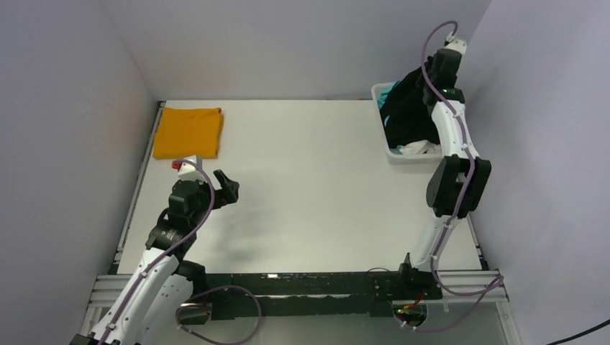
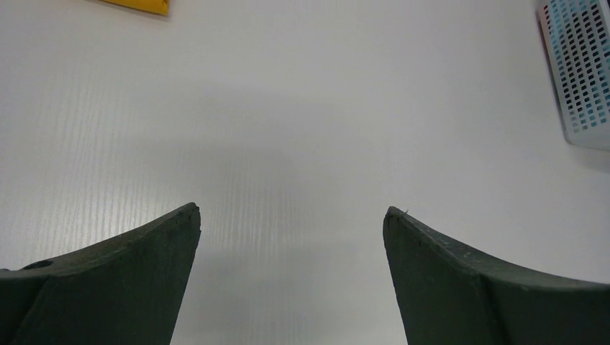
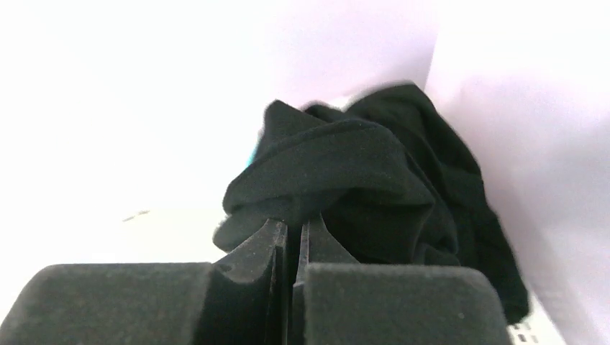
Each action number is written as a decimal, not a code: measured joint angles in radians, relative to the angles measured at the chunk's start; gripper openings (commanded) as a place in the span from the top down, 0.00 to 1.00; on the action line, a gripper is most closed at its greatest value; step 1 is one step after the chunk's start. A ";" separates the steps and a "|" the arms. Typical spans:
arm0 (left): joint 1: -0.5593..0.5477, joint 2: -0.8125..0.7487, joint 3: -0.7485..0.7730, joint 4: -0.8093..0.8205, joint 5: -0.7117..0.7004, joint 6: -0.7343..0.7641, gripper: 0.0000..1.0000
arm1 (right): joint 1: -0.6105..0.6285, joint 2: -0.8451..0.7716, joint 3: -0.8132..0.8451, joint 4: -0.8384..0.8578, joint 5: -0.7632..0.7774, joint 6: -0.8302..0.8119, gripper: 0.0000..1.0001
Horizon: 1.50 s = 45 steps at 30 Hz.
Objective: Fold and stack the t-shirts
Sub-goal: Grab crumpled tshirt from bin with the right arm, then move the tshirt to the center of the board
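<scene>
i count one done: the orange t-shirt [image 1: 188,131] lies folded at the upper left of the table [image 1: 309,180]. my right gripper [image 3: 291,228] is pinched tight on the black t-shirt [image 3: 360,180], which is bunched over the basket [image 1: 403,156] at upper right. my left gripper [image 2: 291,215] hangs wide and empty. by my reckoning the black one is yet to be spread, folded and stacked.

One orange shirt [image 1: 188,131] lies far left on the one surface [image 1: 309,180]. One black shirt [image 1: 408,108] sits in the one white basket [image 1: 394,153] at the far right, with one teal cloth [image 1: 388,88] and one white cloth [image 1: 421,149] beside it. Two claws show: the left claw [image 2: 291,214] and the right claw [image 3: 291,228].
</scene>
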 measured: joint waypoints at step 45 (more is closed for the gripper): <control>0.000 -0.029 -0.060 -0.127 -0.002 -0.145 0.01 | 0.367 -0.535 -0.832 -0.074 -0.107 0.173 0.00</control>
